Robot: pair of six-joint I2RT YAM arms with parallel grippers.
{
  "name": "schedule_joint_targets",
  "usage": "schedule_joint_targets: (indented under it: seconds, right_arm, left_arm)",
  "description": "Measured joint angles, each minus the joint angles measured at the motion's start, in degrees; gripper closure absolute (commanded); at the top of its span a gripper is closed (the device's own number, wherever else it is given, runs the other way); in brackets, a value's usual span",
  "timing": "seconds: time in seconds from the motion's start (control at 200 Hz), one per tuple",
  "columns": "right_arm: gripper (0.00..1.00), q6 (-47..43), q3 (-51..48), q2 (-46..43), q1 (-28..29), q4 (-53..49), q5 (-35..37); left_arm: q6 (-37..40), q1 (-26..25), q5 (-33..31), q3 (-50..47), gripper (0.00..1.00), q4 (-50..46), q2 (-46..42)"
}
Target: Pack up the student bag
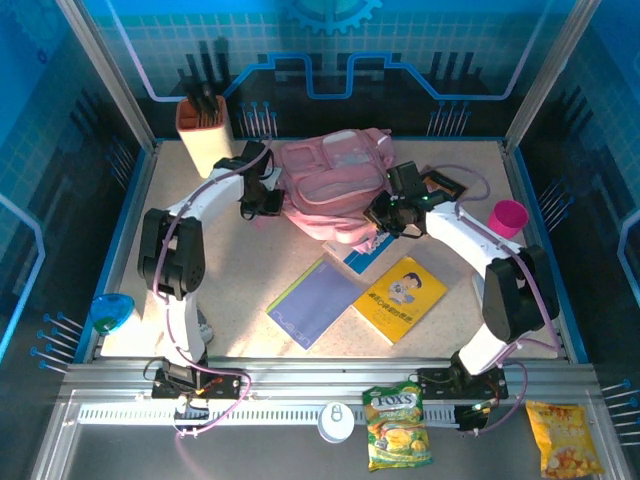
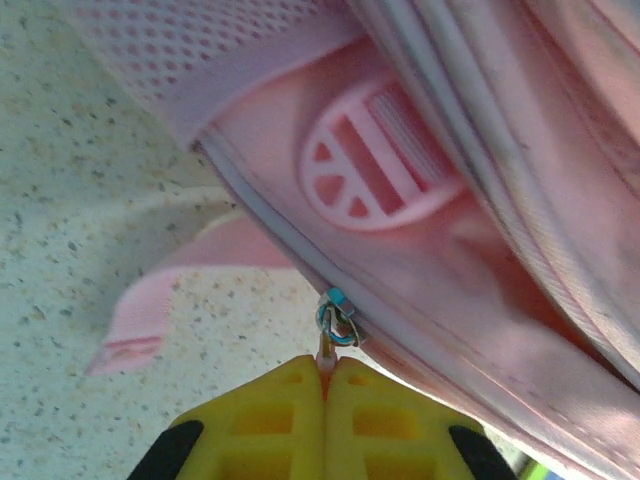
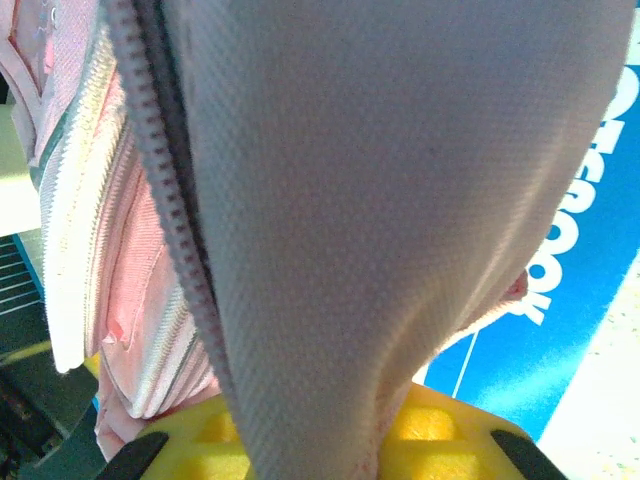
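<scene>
Now: left gripper [image 2: 326, 372] pinched tight on the zip pull [image 2: 337, 322] of the student bag [image 1: 335, 180]; right gripper [image 3: 318, 440] clamps a fold of its pink fabric.

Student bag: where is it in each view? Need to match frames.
Top external: student bag at upper centre, between left hand and right hand.
Left wrist: upper right; zip pull pinched by left hand's shut fingers.
Right wrist: its pale flap across the centre, gripped by right hand.
Shared landmark: speckled table.
</scene>
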Motion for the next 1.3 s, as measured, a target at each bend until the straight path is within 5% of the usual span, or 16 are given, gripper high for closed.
schedule_joint_targets:
  seconds: [0.355, 0.84, 1.006, 1.301]
  right_arm:
    - [0.84, 0.0, -0.7, -0.2, 0.4, 0.2, 0.2]
    - [0.77, 2.2, 9.9, 14.2, 9.7, 0.4, 1.5]
    - [0.68, 2.6, 12.6, 17.6, 12.8, 0.6, 1.1]
    - [0.3, -5.2, 16.2, 22.2, 14.7, 1.8, -4.9]
  left_arm:
    - [-5.7, 0.5, -7.9, 1.5, 0.53, 1.0, 1.2]
    - [-17.5, 0.8, -7.1, -20.7, 0.21, 1.7, -27.9]
    - [-18.5, 0.8, -5.9, -25.2, 0.15, 3.2, -31.3]
    - [-19.2, 0.8, -2.3, -30.9, 0.1, 4.1, -35.5]
